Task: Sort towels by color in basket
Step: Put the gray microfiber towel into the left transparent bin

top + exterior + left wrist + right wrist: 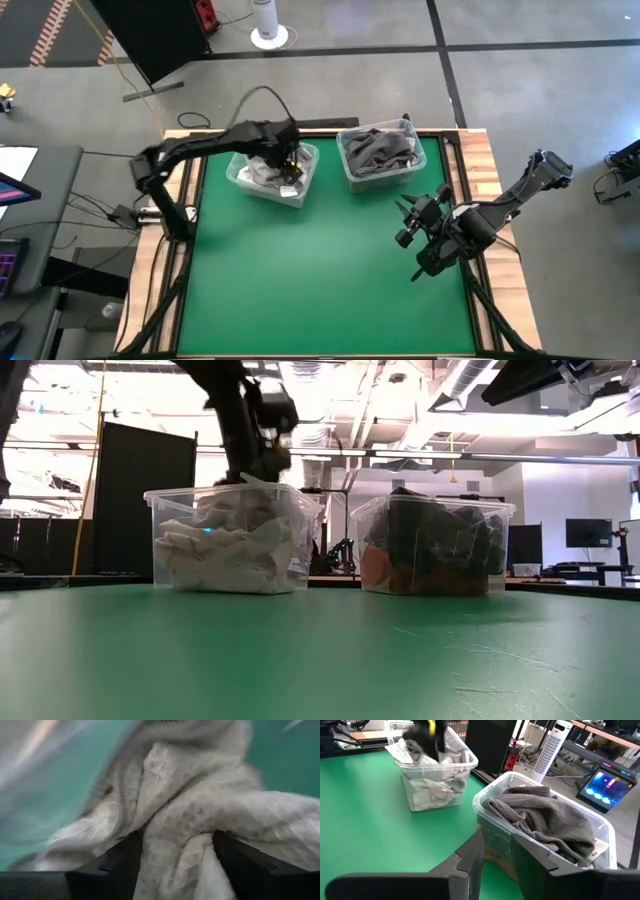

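Note:
Two clear bins stand at the table's far side. The left bin (240, 183) holds light grey and white towels (225, 545). The right bin (352, 180) holds dark grey towels (545, 820), with an orange towel (375, 572) low against its wall. My left gripper (288, 168) hangs over the left bin, pointing steeply down. Its fingers are spread wide, with a bunched fold of light grey towel (180, 815) between them. My right gripper (405, 222) hovers near the table's right edge and faces the bins. It has a narrow gap between its fingers and nothing in it. My left gripper (175, 837) comes at the light grey towel from above, slanting down. A gathered fold (186, 851) fills the gap between its spread fingers (127, 855). The fingers touch the cloth. The towel's tip (247, 478) pokes above the bin's rim under the gripper.
The near half of the green table top (320, 290) lies bare in front of the bins. Wooden strips (490, 200) border the table. Beyond the far edge stand a black panel (140, 500) and a white tower fan (547, 750).

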You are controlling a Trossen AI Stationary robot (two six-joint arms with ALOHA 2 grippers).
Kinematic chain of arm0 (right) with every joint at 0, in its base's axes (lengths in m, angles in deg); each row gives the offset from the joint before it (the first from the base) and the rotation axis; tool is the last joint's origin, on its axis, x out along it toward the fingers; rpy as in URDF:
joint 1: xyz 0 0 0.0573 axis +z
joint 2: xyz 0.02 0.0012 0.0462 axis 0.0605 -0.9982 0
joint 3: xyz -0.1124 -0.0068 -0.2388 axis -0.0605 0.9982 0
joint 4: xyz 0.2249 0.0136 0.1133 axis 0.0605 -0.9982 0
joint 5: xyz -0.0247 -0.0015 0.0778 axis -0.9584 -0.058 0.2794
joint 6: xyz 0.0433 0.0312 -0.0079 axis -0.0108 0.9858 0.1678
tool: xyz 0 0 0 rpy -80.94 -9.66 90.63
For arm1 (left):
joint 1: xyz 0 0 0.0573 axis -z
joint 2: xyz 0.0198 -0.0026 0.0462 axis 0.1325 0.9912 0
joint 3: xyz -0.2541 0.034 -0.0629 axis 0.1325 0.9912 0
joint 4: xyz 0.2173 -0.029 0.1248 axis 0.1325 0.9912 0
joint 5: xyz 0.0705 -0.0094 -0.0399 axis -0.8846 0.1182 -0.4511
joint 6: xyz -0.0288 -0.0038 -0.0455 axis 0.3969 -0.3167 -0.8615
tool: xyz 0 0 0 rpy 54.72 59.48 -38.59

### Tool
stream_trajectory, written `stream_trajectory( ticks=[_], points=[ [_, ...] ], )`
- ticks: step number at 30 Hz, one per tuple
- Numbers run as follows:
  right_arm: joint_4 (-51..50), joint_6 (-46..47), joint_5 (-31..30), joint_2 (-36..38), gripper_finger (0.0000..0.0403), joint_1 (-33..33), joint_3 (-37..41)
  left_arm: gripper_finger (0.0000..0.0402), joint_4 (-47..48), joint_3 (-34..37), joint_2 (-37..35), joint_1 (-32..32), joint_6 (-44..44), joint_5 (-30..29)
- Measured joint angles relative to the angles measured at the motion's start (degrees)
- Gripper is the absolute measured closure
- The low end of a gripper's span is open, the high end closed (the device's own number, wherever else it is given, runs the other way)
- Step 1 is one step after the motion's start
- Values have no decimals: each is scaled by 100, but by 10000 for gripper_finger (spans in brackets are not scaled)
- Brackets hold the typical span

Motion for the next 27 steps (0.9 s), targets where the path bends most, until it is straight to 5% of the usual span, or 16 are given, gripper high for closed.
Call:
stream_trajectory(
  ticks=[11, 22, 27],
  points=[
    [52, -318, -7, -2, 275, -77, 0, 168, -169, 247, 1067, -73, 154, 251],
    [314, -330, -4, -2, 275, -73, 0, 168, 389, -61, -709, -62, 86, -92],
    [315, -345, -4, -2, 275, -73, 0, 168, 599, -54, -928, -62, -347, -549]
  ],
)
